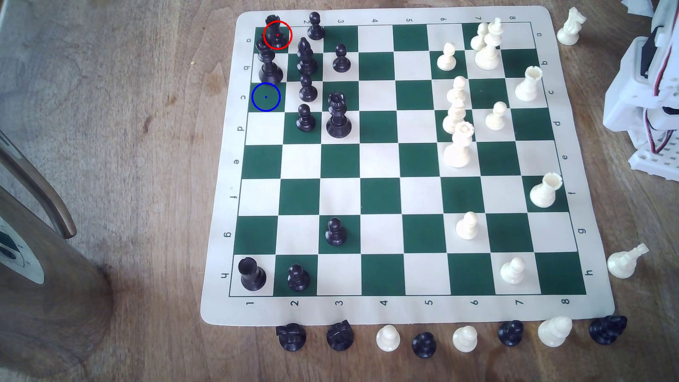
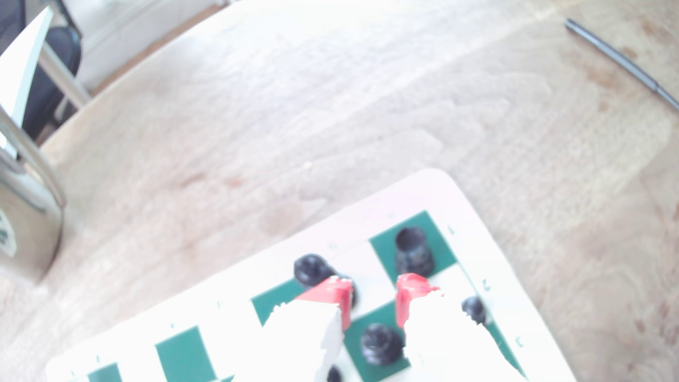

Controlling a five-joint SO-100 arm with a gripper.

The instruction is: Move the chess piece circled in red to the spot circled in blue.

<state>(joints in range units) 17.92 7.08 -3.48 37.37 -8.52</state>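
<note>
The chess piece, a black rook (image 1: 275, 31), stands inside the red ring on the dark corner square at the far left of the board in the exterior view. The spot (image 1: 266, 97) is the blue-ringed dark green square two squares nearer along the same edge file; a taller black piece (image 1: 270, 68) stands between them. In the wrist view the rook (image 2: 413, 253) shows its hollow top on the corner square. My gripper (image 2: 373, 290) hangs open above the board short of the rook, its red-tipped fingers (image 2: 330, 294) apart and holding nothing. Another black piece (image 2: 380, 343) sits below the gap.
Black pawns (image 1: 316, 27) and taller black pieces (image 1: 305, 58) crowd the squares beside the rook. The white arm base (image 1: 646, 92) stands at the exterior view's right edge. Captured pieces (image 1: 387, 338) line the board's near edge. A metal vessel (image 1: 33, 257) stands at the exterior view's left.
</note>
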